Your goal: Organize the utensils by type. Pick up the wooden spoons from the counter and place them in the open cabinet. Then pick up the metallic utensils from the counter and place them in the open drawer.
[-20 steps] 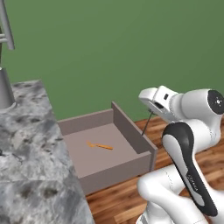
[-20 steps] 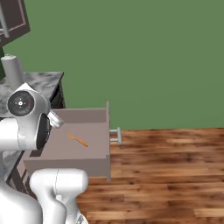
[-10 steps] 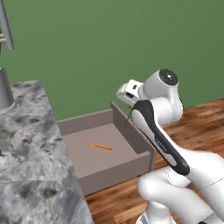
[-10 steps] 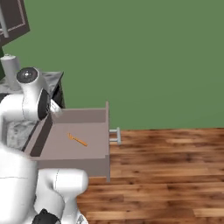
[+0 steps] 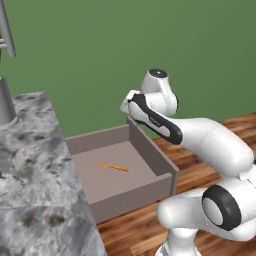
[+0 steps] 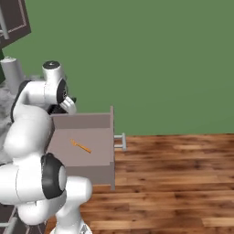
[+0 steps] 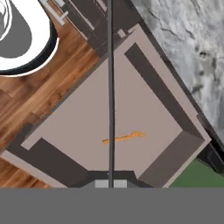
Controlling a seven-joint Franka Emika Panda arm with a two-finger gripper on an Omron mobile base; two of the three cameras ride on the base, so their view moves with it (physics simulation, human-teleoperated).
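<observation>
just below tool [image 7: 111, 183], orange-handled utensil [image 7: 124, 138]

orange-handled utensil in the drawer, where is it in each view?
Left base view: orange-handled utensil lies on the drawer floor, left of centre.
Right base view, mid-floor, beside the arm.
Hand view, lower centre, crossed by a thin dark line.
Shared landmark: the drawer's mauve-brown walls.

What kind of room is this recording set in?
Most likely a rendered kitchen: a marbled stone counter runs beside an open mauve-brown drawer holding an orange-handled utensil, with a wood plank floor and a plain green wall behind.
</observation>
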